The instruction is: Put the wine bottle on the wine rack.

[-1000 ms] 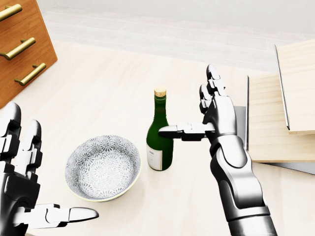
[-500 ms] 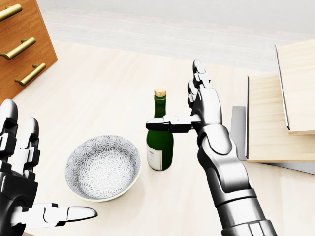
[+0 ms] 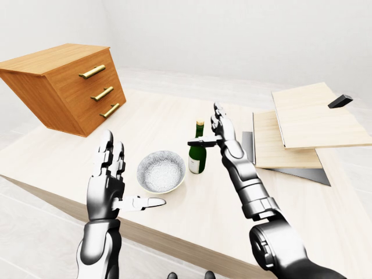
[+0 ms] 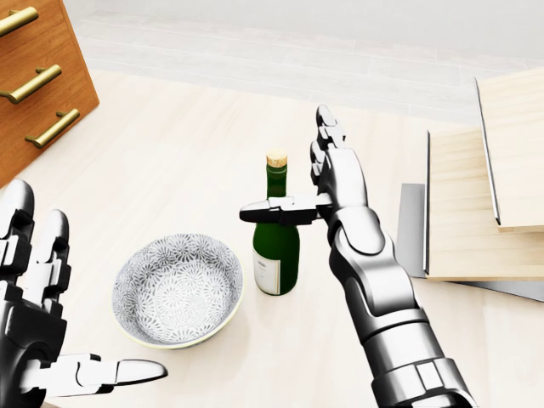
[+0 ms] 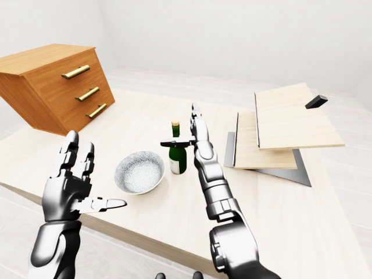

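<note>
Wine bottle: dark green glass with a tan cork and a pale label low on its body, seen upright on the table, just right of the bowl in the head view
Right hand: jointed silver metal with black segments, held spread wide, two fingers pointing up and the thumb stretched flat across the bottle's neck; nothing is gripped, and whether the thumb touches the glass cannot be told
Left hand: same silver build, seen at the lower left of the head view with fingers raised, thumb pointing right, palm bare and nothing held
Bowl: round and shallow, a fine grey-and-white flecked pattern inside, a pale rim
Table: light wood with a faint grain, a broad flat top
Drawer chest: warm orange-brown wood, boxy, three brass bar handles; it is shown tilted in the eye views
Wooden boards: pale flat slabs stacked at the right over a thin grey sheet
Black block: small and dark, lying on the top board; shown in the eye views, outside the head view
Eye views only: the whole chest, the table's near edge and the white walls are shown
Head view only: the bowl's pattern and the bottle's label are shown closest
</note>
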You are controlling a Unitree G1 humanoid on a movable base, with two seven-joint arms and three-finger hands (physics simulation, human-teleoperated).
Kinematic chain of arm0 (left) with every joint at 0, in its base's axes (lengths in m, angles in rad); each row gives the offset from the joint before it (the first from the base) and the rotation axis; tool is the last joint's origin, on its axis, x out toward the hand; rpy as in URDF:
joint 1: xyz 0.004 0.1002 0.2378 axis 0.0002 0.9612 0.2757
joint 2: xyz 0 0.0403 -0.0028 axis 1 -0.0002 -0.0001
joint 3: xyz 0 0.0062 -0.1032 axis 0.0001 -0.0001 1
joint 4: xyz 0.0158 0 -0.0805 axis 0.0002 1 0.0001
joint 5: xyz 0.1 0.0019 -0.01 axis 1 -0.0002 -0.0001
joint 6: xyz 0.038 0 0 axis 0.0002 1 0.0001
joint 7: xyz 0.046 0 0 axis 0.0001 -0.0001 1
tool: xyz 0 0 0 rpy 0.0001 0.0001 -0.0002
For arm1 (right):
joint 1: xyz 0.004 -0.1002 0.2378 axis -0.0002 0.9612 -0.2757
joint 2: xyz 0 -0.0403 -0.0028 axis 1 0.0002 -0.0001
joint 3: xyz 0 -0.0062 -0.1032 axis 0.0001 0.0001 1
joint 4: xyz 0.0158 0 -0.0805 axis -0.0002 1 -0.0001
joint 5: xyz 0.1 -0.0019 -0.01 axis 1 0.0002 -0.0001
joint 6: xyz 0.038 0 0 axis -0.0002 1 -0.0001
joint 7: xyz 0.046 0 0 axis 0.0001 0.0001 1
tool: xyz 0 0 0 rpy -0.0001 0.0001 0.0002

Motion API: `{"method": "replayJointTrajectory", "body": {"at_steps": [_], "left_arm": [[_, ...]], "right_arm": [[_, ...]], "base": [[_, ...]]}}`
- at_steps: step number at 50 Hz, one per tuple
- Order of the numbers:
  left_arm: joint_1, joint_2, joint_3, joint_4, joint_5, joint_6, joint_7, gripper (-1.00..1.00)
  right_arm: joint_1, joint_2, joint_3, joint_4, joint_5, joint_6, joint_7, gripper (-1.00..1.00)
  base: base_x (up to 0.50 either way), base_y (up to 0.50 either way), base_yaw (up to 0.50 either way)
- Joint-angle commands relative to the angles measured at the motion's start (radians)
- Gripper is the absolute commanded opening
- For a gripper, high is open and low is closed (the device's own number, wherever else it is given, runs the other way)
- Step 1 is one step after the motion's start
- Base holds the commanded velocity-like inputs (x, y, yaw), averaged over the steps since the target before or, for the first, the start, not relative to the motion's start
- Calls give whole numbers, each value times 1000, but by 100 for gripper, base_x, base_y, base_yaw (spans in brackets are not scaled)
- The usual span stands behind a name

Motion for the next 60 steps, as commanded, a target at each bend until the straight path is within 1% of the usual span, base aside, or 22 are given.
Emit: {"method": "replayJointTrajectory", "body": {"at_steps": [1, 16, 28, 32, 36, 38, 39, 40, 41, 42, 43, 45, 46, 47, 60], "left_arm": [[-5, 0, -4, 6, 5, 0, 2, 100], [-9, 2, -9, 13, 4, 0, 2, 100], [-3, 1, -7, 14, -1, 0, 1, 100], [-3, 1, -9, 16, 0, 0, 1, 100], [-1, 1, -5, 11, -5, 0, 0, 100], [1, 0, -3, 13, -9, 0, -1, 100], [1, -2, -4, 21, -10, 0, -2, 100], [1, -2, -4, 22, -10, 0, -2, 100], [2, -2, -7, 27, -7, 0, -3, 100], [2, -2, -8, 28, -7, 0, -3, 100], [2, -2, -8, 30, -7, 0, -2, 100], [2, -1, -6, 26, -10, 0, -2, 100], [1, -1, -6, 26, -10, 0, -1, 100], [1, -1, -7, 26, -8, 0, 0, 100], [-6, 1, -15, 26, -5, 0, 6, 100]], "right_arm": [[-49, 4, -3, 62, 3, 0, 7, 100], [-110, 11, -5, 148, 11, 0, 6, 100], [-119, 21, 2, 173, 7, 0, 6, 100], [-122, 25, 6, 186, 2, -5, 8, 100], [-122, 28, 8, 181, -2, -2, 9, 100], [-122, 30, 7, 181, -3, -3, 9, 19], [-121, 32, 8, 185, -4, -7, 9, -46], [-122, 32, 8, 185, -4, -7, 9, -46], [-121, 33, 8, 189, -4, -11, 10, -69], [-122, 34, 8, 190, -4, -11, 10, -69], [-121, 34, 8, 195, -5, -15, 11, -76], [-121, 34, 8, 196, -6, -16, 12, -84], [-121, 34, 7, 197, -6, -16, 13, -90], [-122, 34, 7, 200, -6, -18, 13, -100], [-120, 32, 5, 201, -6, -22, 17, -100]], "base": [[0, 0, 0], [0, 0, 0], [0, 0, 0], [0, 0, 0], [0, 0, 0], [0, 0, 0], [0, 0, 0], [0, 0, 0], [0, 0, 0], [0, 0, 0], [0, 0, 0], [0, 0, 0], [0, 0, 0], [0, 0, 0], [0, 0, 0]]}}
